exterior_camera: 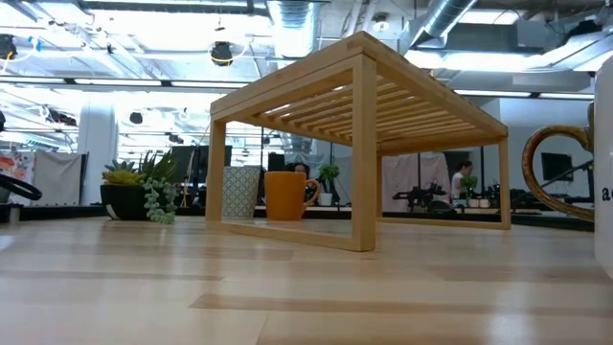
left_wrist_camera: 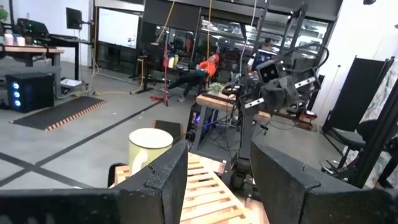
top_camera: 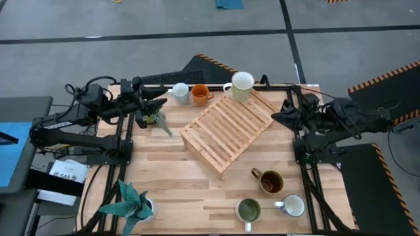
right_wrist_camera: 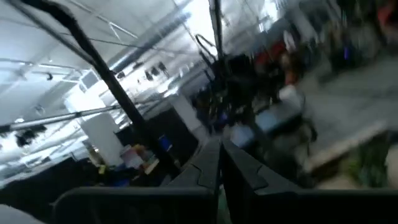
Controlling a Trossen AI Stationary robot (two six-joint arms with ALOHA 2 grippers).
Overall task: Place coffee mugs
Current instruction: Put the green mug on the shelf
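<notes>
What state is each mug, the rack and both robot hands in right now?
Cream mug: upright on the rack's corner.
Orange mug: upright on the table.
Brown mug: upright on the table.
Wooden rack: standing level.
Left end effector: open, empty.
Right end effector: shut, empty.

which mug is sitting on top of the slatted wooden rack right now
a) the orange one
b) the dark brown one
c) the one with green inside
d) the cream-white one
d: in the high view the cream-white mug stands on the far corner of the wooden rack, while the orange mug, dark brown mug and green-inside mug all sit on the table.
</notes>
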